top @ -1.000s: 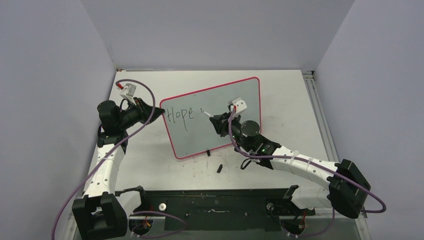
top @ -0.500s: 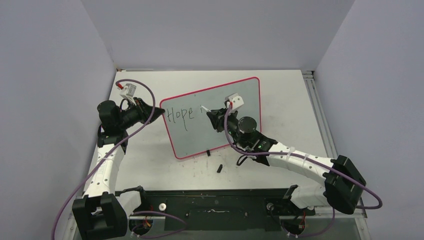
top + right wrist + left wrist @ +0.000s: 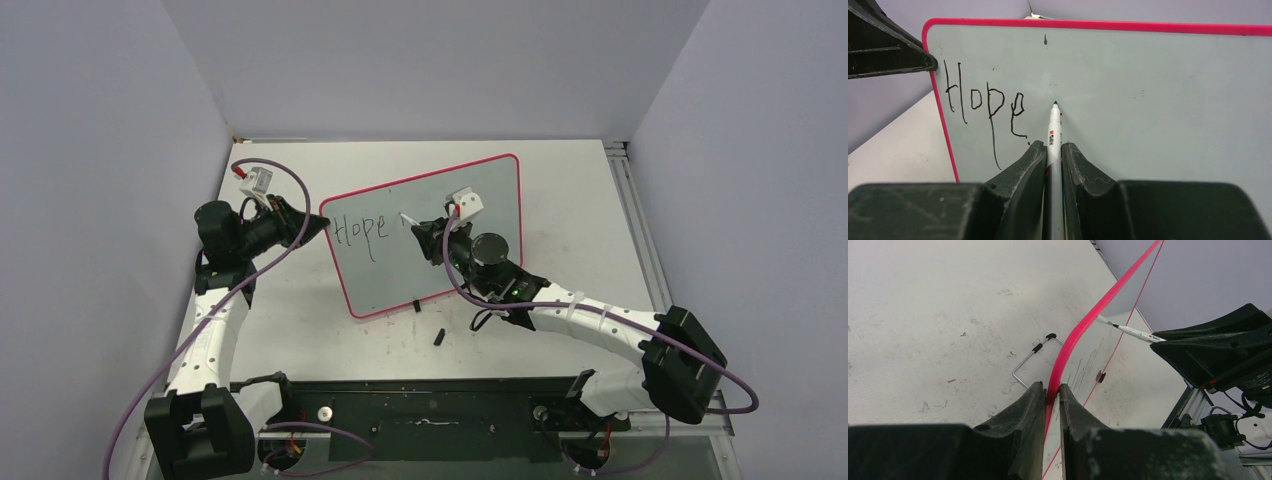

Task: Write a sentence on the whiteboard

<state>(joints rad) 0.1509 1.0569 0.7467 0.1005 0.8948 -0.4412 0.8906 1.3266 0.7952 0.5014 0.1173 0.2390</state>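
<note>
Your left gripper (image 3: 1050, 394) pinches the pink-rimmed glossy whiteboard's (image 3: 1158, 100) left edge, your right gripper (image 3: 1053, 150) clamps a white marker (image 3: 1054, 131) just right of the black handwritten lettering (image 3: 983, 107), and a small black piece (image 3: 439, 336) lies nearer on the table.

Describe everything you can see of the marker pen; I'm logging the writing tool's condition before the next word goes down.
The marker is a slim white barrel, plastic by its look, with a red-and-black label and a bare black tip, uncapped. The right pincer clamps it between both fingers, hiding its rear end. It points at the whiteboard, tip just right of the lettering "Hope". Whether the tip touches the surface cannot be told.
</note>
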